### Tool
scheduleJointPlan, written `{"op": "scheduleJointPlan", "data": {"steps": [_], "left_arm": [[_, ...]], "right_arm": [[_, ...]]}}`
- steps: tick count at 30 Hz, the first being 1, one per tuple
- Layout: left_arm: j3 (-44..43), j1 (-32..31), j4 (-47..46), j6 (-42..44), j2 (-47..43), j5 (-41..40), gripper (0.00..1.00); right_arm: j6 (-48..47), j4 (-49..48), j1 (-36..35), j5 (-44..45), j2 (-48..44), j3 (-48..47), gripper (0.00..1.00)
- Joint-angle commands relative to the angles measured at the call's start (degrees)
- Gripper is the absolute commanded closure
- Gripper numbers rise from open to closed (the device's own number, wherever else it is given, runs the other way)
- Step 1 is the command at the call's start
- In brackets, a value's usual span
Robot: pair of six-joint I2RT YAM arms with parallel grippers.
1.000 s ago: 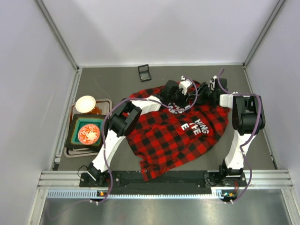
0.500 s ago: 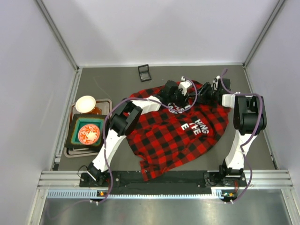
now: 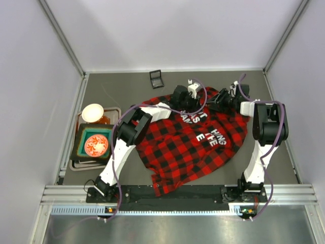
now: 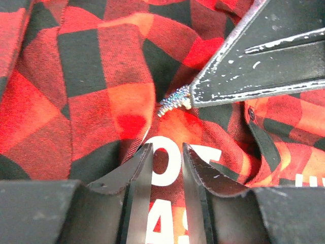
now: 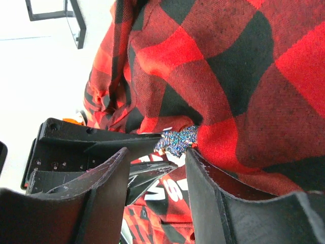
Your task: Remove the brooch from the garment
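Observation:
The red-and-black plaid garment [image 3: 198,140] with white lettering lies spread in the middle of the table. The brooch [image 4: 173,101], a tiny sparkly pin, sits on a bunched fold of it; it also shows in the right wrist view [image 5: 177,140]. It is hidden in the top view. My left gripper [image 4: 166,152] is open by a narrow gap, just short of the brooch, over a white letter. My right gripper [image 5: 156,151] is partly open, and one of its fingertips [image 4: 195,96] touches the brooch. Both grippers meet at the garment's far edge [image 3: 203,99].
A small black square box [image 3: 157,78] stands on the table beyond the garment. A tray [image 3: 76,162] at the left holds a white bowl [image 3: 93,113] and a green dish [image 3: 95,145]. Walls close in the table on three sides.
My left gripper has turned a little and closed partway. My right gripper has shifted slightly left toward it. The garment lies as before.

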State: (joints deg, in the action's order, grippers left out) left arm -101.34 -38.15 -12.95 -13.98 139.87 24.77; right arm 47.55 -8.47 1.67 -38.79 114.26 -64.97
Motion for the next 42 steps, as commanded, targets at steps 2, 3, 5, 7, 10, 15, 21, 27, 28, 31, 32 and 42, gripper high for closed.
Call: {"op": "scheduleJointPlan", "data": {"steps": [2,3,5,7,10,15,21,27,28,31,32,42], "left_arm": [[-5.01,0.8,1.61,-4.83,1.54,1.51,0.64],[-4.92,0.88,1.7,-4.74,1.46,1.42,0.62],[-5.01,0.8,1.7,-4.66,1.45,1.24,0.59],[-6.23,0.88,2.22,-4.83,1.89,1.33,0.51],[-7.47,0.89,2.67,-5.18,2.77,2.73,0.49],[-7.82,0.89,1.09,-5.62,3.39,4.49,0.49],[-9.85,1.5,1.26,-7.73,4.79,5.01,0.62],[-8.7,2.12,0.21,-10.37,4.09,7.92,0.6],[-8.7,2.29,0.21,-10.37,4.0,8.18,0.59],[-8.79,2.82,0.47,-11.16,3.92,8.89,0.56],[-8.79,3.25,0.56,-11.77,3.92,8.97,0.55],[-5.81,4.75,-10.59,-30.11,5.23,11.61,0.53]], "right_arm": [[0.52,-3.13,0.09,-0.24,1.32,-2.97,0.53],[0.87,-3.22,0.17,-0.33,1.14,-3.14,0.53],[2.1,-3.83,0.09,-0.41,1.06,-3.41,0.53],[2.2,-2.79,0.17,-0.07,1.32,-4.2,0.53],[2.11,-1.38,0.09,0.38,0.71,-4.47,0.53],[2.55,-2.08,0.17,0.55,-0.09,-3.58,0.53],[2.55,-1.99,0.17,-0.15,1.23,-4.73,0.53],[-6.75,1.17,0.17,0.2,-1.22,-5.78,0.5],[-10.16,2.65,0.17,0.2,-1.66,-6.04,0.48],[-17.72,6.95,0.17,1.69,-2.64,-7.36,0.44],[-19.32,8.02,0.17,1.78,-2.72,-8.58,0.43],[-25.22,12.77,-0.09,-1.12,2.55,-15.18,0.45]]}}
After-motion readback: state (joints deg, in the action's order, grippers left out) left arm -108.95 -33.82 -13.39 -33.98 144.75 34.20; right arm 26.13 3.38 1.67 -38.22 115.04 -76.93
